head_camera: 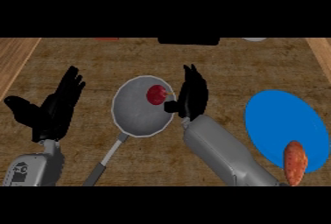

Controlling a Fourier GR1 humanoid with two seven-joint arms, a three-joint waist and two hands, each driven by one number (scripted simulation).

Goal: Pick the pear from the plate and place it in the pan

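Robot hand open beside pear in pan

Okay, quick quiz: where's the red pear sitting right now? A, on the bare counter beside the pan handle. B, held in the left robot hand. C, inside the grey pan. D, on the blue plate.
C: the red pear lies inside the grey pan, just left of the open right robot hand, while the blue plate carries only an orange item.
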